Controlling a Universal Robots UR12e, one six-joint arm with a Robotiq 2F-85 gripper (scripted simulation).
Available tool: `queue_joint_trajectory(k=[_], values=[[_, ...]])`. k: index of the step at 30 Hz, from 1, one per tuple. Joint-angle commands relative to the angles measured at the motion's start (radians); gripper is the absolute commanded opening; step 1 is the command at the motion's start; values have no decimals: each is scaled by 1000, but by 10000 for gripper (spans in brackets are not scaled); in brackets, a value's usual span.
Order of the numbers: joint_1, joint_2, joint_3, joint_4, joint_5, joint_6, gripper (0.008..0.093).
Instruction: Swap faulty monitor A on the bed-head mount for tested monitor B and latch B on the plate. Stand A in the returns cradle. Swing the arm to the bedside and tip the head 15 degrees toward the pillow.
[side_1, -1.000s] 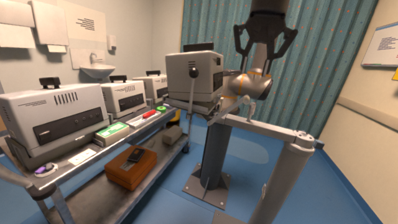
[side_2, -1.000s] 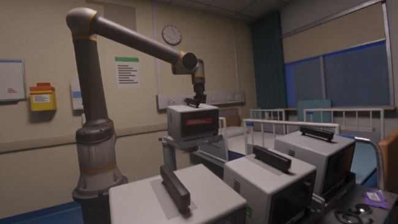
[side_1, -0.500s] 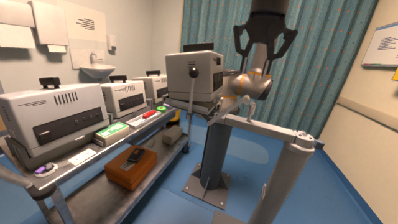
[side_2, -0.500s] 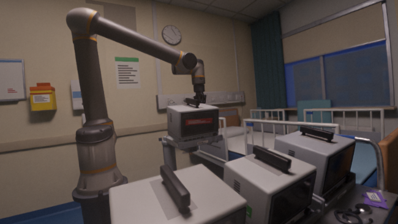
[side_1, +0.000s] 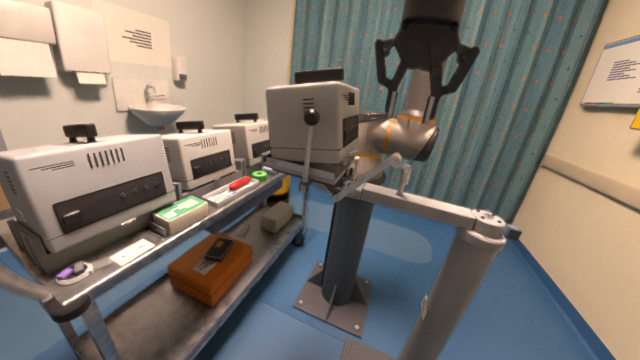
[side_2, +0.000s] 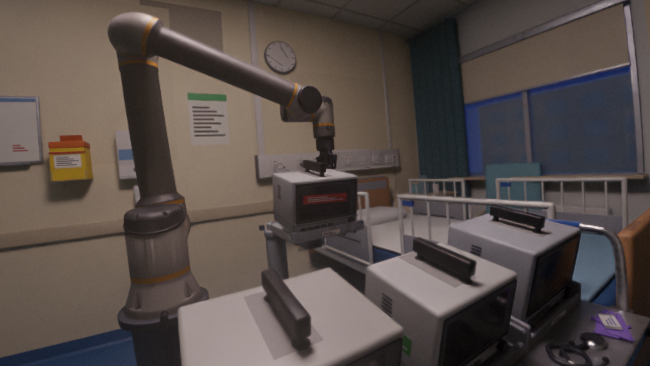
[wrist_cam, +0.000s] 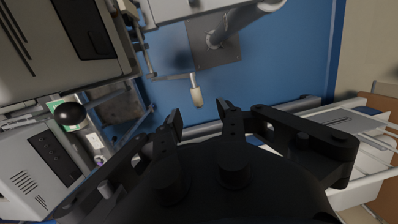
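Observation:
The mount plate (side_1: 305, 172) under the raised monitor is mostly hidden by the monitor's body. This monitor (side_1: 312, 121) sits on the bed-head mount and shows a red banner on its screen (side_2: 325, 199). A black-knobbed lever (side_1: 311, 117) stands at its side. My gripper (side_1: 410, 116) hangs open and empty in the air to the right of the monitor, above the mount arm (side_1: 425, 207) and its small handle (wrist_cam: 196, 95). Three more grey monitors stand on the cart: a near one (side_1: 85, 187), a middle one (side_1: 200, 157) and a far one (side_1: 246, 137).
A teal curtain (side_1: 500, 100) hangs behind the mount. The mount's post (side_1: 452, 290) and the robot pedestal (side_1: 345, 250) stand on the blue floor. The cart (side_1: 165, 235) carries a brown case (side_1: 210, 270), a green box (side_1: 180, 212) and small tools. The bed rails (side_2: 475, 210) lie beyond.

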Motion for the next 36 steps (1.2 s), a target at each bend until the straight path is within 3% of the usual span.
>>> queue_joint_trajectory(k=[1, 17, 26, 36], values=[[0, 0, -1, 0, 0, 0, 520], [-28, -33, 9, 22, 0, 85, 520], [-111, -119, 30, 87, 0, 308, 520], [-262, -242, 42, 198, 0, 638, 520]])
